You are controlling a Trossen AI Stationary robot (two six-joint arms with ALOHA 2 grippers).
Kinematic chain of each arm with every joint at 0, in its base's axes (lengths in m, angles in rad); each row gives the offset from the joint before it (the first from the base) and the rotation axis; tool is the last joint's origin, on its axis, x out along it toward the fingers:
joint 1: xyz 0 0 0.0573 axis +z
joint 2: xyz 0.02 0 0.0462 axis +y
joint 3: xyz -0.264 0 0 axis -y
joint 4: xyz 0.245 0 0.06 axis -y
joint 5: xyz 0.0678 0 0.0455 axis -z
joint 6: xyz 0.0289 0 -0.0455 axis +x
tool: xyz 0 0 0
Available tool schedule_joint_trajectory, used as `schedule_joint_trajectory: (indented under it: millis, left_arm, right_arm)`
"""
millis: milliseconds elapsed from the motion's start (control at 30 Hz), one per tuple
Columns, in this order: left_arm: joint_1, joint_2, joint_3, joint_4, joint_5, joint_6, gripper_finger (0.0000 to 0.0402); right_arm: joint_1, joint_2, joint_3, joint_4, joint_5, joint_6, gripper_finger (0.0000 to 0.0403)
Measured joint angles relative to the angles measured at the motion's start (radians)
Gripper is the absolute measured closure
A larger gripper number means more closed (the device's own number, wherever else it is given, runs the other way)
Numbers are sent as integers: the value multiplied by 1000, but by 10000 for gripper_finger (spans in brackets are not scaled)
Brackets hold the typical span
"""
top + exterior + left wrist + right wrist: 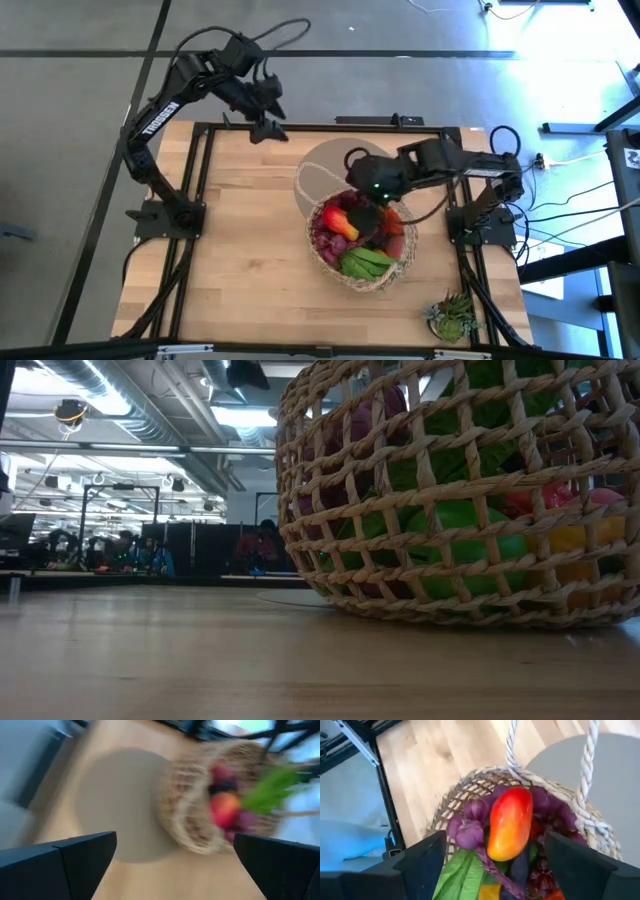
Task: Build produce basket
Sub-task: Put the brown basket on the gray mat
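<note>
A round woven basket (pixel 365 248) sits on the right half of a wooden table (pixel 240 250), partly on a grey round mat (pixel 325 165). It is filled with toy produce (pixel 352 232): a red-orange mango (pixel 510 822), purple grapes (pixel 470 827) and green leaves (pixel 365 262). The right gripper (pixel 372 208) hovers over the basket with fingers spread wide, holding nothing. The left gripper (pixel 268 128), also wide open and empty, hangs over the table's far edge. A small potted plant (pixel 452 315) stands near the right front corner
</note>
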Motion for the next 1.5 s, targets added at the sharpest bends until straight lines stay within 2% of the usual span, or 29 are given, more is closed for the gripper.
schedule_joint_trajectory:
  millis: [67, 267, 433, 567, 700, 833, 1067, 1200, 1333, 1500]
  left_arm:
    - [23, 0, -41, -12, 95, -32, 10]
    - [52, 1, -214, 11, 153, -95, 10]
    - [65, 1, -362, 108, 350, -159, 10]
    - [59, 1, -451, 233, 397, -199, 10]
    - [35, 1, -526, 336, 401, -267, 10]
    - [5, 1, -574, 367, 396, -277, 10]
    - [-67, 1, -622, 526, 370, -292, 10]
    - [-107, 1, -622, 546, 291, -267, 10]
    - [-124, 1, -622, 549, 267, -266, 10]
    - [-119, 1, -622, 549, 224, -294, 10]
  right_arm:
    - [9, 0, 41, -34, 9, -6, 79]
    - [31, 1, 175, -203, 21, 8, 79]
    - [71, 1, 237, -190, 26, -50, 79]
    - [92, 4, 239, -192, 77, -65, 79]
    - [102, 3, 239, -193, 94, -80, 79]
    - [108, 3, 239, -192, 105, -84, 79]
    - [110, 3, 226, -193, 85, -88, 79]
    - [112, 3, 226, -192, 39, -88, 79]
    - [131, 3, 226, -192, 36, -112, 81]
    - [162, 3, 226, -192, 32, -107, 105]
